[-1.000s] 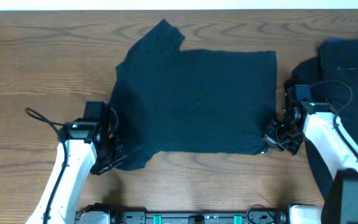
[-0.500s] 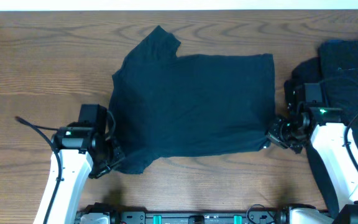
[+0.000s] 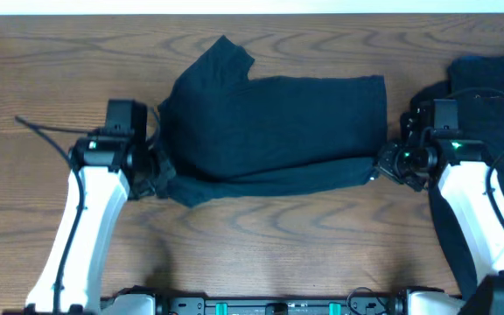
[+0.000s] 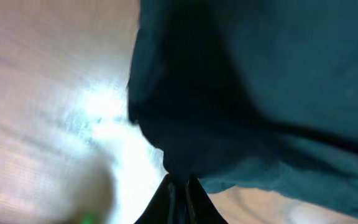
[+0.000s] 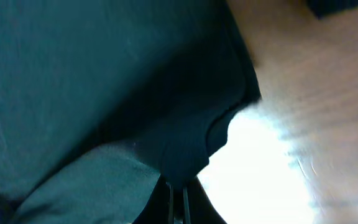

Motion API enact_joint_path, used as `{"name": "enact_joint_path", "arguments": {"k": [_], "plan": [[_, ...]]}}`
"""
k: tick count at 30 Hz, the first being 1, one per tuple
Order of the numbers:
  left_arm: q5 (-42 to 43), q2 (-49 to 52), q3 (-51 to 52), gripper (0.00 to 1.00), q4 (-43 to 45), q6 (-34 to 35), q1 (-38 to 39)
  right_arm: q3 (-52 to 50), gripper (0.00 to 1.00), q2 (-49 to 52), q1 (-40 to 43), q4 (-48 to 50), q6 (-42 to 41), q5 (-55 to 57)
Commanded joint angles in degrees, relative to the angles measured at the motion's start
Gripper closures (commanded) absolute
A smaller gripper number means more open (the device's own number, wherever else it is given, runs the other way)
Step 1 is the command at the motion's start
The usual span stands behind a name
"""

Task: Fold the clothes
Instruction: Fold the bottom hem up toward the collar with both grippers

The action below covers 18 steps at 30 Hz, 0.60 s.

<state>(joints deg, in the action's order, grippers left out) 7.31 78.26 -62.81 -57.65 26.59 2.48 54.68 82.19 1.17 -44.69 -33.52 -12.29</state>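
A dark navy T-shirt (image 3: 269, 127), one of the clothes, lies spread across the middle of the wooden table, its near edge lifted and rolled back over itself. My left gripper (image 3: 158, 178) is shut on the shirt's near left corner (image 4: 179, 171). My right gripper (image 3: 381, 168) is shut on the near right corner (image 5: 182, 168). Both wrist views show dark cloth pinched between the fingertips, with the fabric hanging above the table. One sleeve (image 3: 224, 54) points to the far side.
More dark clothes (image 3: 488, 96) lie in a heap at the right edge of the table, partly under my right arm. A black cable (image 3: 46, 138) trails left of my left arm. Bare wood (image 3: 59, 79) surrounds the shirt.
Both grippers have carried the shirt's near edge away from the front of the table, so the near side now folds over the body. The visible shirt area has become shorter.
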Motion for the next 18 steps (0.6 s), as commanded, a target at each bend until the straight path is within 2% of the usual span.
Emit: {"name": "enact_joint_path", "arguments": {"k": [1,6,11,18], "plan": [[-0.28,4.46,-4.61,0.94,1.36,-2.47,0.13,1.07,0.99,2.97,0.33,2.51,-1.2,-0.42],[-0.28,9.53,-9.18,0.94,4.66,-3.89,0.13,1.07,0.99,6.14,0.31,7.56,-2.93,-1.29],[-0.26,10.47,-9.62,0.94,10.88,-3.85,0.13,1.07,0.99,7.5,0.33,13.33,-5.11,-1.22],[-0.26,11.43,-9.62,0.94,16.52,-4.13,0.92,1.03,0.99,8.35,0.31,14.21,-5.77,0.74]]}}
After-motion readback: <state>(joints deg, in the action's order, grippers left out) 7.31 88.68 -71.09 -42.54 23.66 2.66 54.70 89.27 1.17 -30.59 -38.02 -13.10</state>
